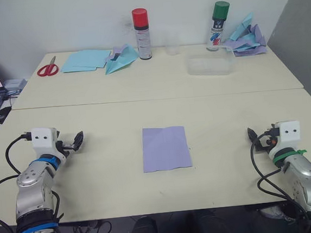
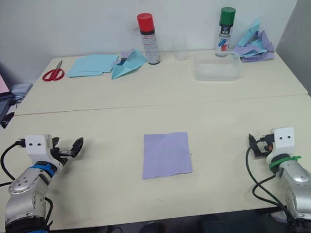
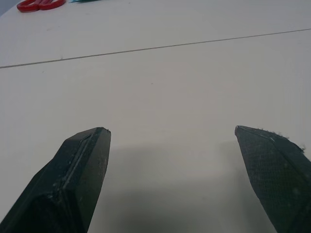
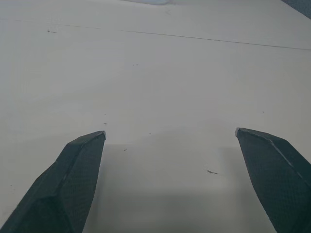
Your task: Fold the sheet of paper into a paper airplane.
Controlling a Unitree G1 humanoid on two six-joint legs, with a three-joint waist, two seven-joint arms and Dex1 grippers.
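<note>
Left eye view: we see the flat pale lavender sheet of paper [image 1: 166,148] on the beige tabletop [image 1: 111,169], between left end effector [image 1: 77,141] and right end effector [image 1: 252,137], both spread wide, empty.

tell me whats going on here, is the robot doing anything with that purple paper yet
Not yet. The sheet of paper lies flat and unfolded on the near table, showing only faint creases. The left gripper and the right gripper rest at either side of it, both open, holding nothing and well apart from the sheet. At the back sit red scissors, light blue sheets, a blue paper plane, two spray cans and a heap of finished planes.
</note>
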